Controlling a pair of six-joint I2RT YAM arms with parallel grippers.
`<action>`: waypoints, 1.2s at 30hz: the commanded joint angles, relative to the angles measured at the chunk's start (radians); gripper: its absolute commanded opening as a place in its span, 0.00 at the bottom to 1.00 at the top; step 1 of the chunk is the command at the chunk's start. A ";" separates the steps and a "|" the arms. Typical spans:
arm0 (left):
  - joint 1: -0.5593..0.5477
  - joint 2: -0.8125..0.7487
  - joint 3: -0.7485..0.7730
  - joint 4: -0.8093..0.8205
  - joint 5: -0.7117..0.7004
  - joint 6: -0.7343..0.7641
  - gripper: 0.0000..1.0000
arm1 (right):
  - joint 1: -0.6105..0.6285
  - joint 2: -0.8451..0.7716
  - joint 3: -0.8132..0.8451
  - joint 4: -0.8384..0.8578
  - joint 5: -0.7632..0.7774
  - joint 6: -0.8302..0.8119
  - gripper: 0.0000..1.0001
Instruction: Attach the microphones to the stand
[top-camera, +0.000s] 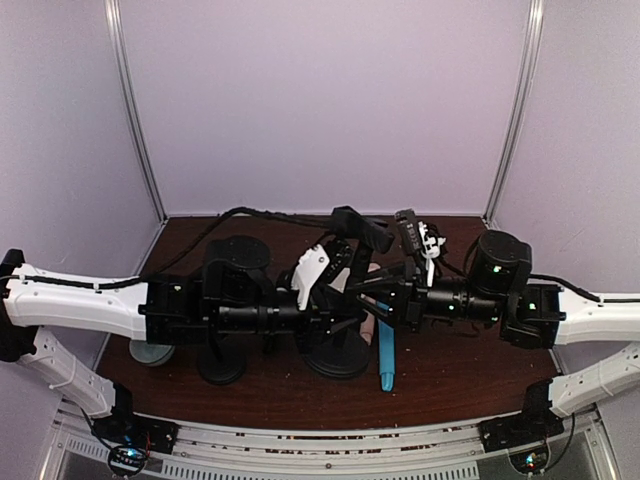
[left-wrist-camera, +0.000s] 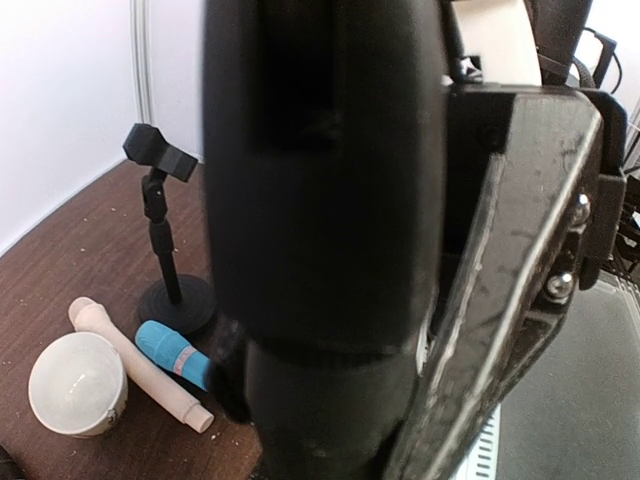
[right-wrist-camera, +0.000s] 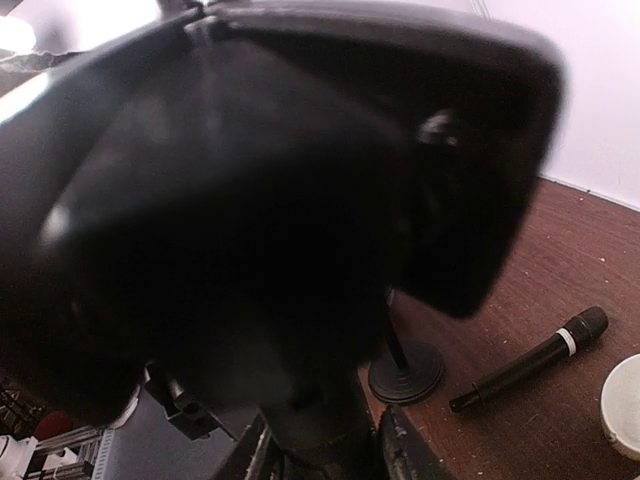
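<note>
Seen from above, your two arms meet over the middle of the brown table (top-camera: 470, 375). The light blue microphone (top-camera: 386, 355) lies flat just right of a round black stand base (top-camera: 338, 358), with its long axis running from the near edge toward the back wall. In the left wrist view a stand base also sits close to its rounded end. On the blue one's side away from that base, the cream-pink microphone (left-wrist-camera: 140, 365) lies roughly parallel, with its thick end farther from the camera. A white bowl (left-wrist-camera: 75, 383) sits just beside it. In the right wrist view the black microphone (right-wrist-camera: 530, 362) lies flat to the right of a stand base, its banded thick end pointing away from that base. Your left gripper (top-camera: 340, 312) has its fingers closed; whether they hold anything cannot be told. Your right gripper (top-camera: 372, 297) is partly open; whether its fingers are moving cannot be judged. A close black bulk (left-wrist-camera: 320, 250) blocks most of each wrist view.
</note>
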 joint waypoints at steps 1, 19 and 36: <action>0.001 -0.006 0.084 0.065 0.096 0.022 0.00 | 0.008 0.010 0.005 0.020 -0.021 -0.015 0.27; -0.073 -0.062 -0.122 0.294 -0.329 0.173 0.65 | 0.010 -0.089 0.123 -0.174 0.178 -0.039 0.00; -0.070 0.040 -0.103 0.372 -0.365 0.239 0.31 | 0.013 -0.004 0.242 -0.231 0.167 -0.048 0.00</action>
